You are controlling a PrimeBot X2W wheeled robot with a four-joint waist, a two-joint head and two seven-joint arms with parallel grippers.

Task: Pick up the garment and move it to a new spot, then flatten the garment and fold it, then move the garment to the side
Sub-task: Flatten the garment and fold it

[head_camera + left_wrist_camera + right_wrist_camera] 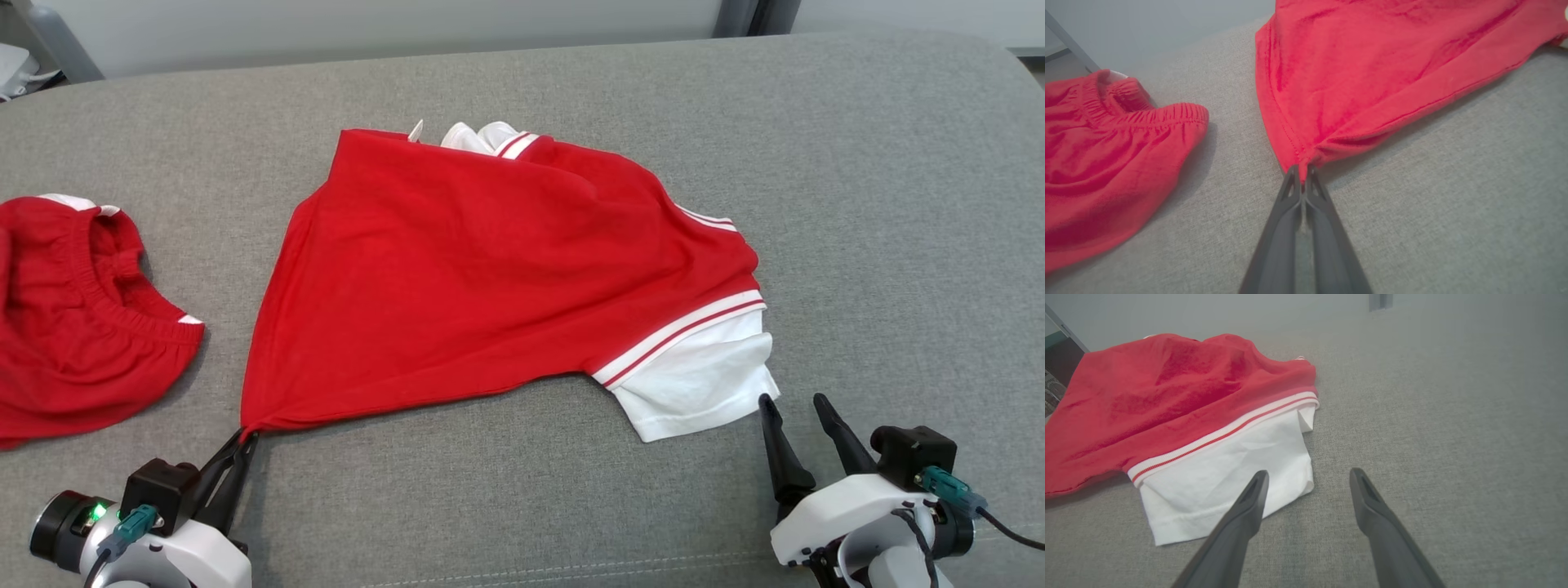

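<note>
Head view: the red shirt [490, 269] lies mid-cushion [898, 204], bunched toward twelve o'clock. At seven o'clock the left gripper [245, 437] is clamped on its hem corner, which is drawn to a taut point, probably to pull the cloth flat. At five o'clock the right gripper [792, 404] stands spread and empty, just beside the white sleeve [702, 384]. Red shorts [73, 327] lie apart at nine o'clock.

Left wrist view: closed fingers [1290, 204] pinch the corner at centre.

Right wrist view: parted fingers [1249, 506] frame the sleeve's edge, seemingly ready to take it.

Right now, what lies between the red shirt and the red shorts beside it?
Bare grey cushion and nothing else lies between the shirt and the shorts. The head view and the left wrist view both show this strip.
</note>
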